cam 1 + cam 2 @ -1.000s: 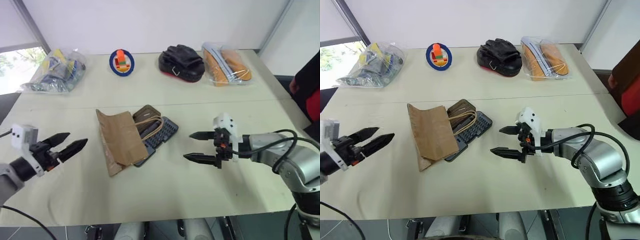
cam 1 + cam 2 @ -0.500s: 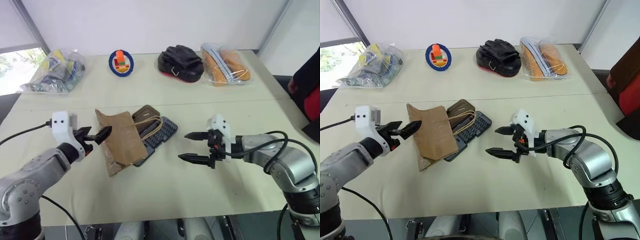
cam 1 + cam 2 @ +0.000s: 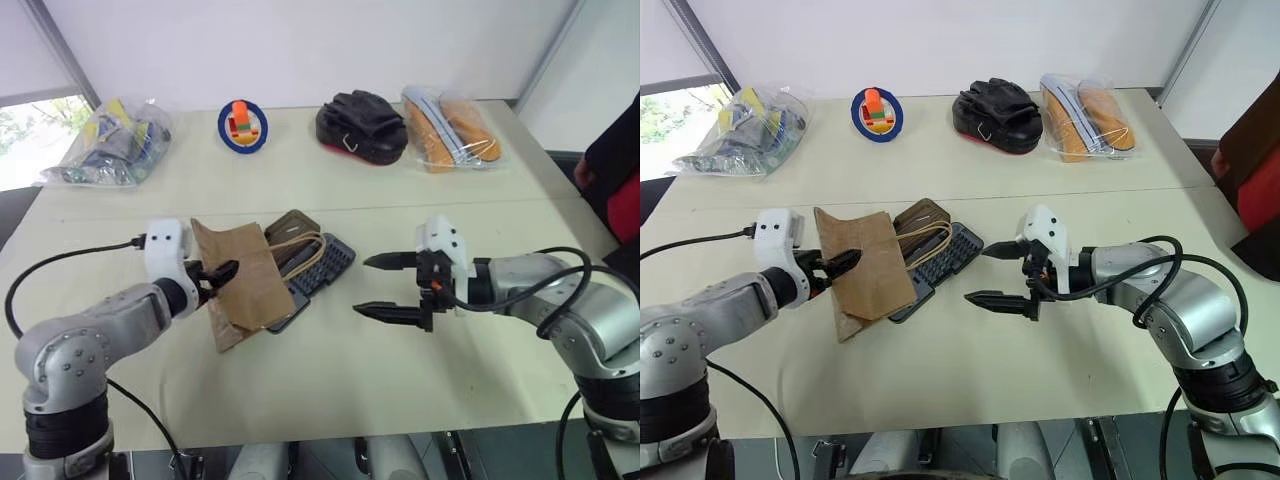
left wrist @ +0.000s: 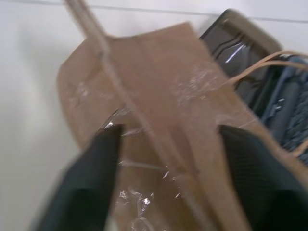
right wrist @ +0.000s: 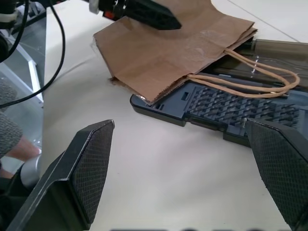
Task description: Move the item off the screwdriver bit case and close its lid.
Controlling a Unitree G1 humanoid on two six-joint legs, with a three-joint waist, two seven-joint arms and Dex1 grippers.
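The brown kraft paper bag [image 3: 240, 281] lies flat at the middle of the pale table [image 3: 330, 380], covering the 9 o'clock half of the open screwdriver bit case [image 3: 322, 268]. The bag's twisted handles [image 3: 300, 245] loop over the case's grey slotted base and its smoky-brown lid [image 3: 292, 226], which lies folded back toward 12 o'clock.

The left gripper [image 3: 217, 275] sits at the bag's 9 o'clock edge, its fingers apart over the paper; whether they touch it cannot be told. At 3 o'clock from the case, apart from it, the right gripper [image 3: 388, 286] hangs wide open, holding nothing.

Along the 12 o'clock edge sit clear bags of goods [image 3: 105, 142], a blue ring toy [image 3: 242, 125], a black pouch [image 3: 362, 124] and bagged insoles [image 3: 450, 130].
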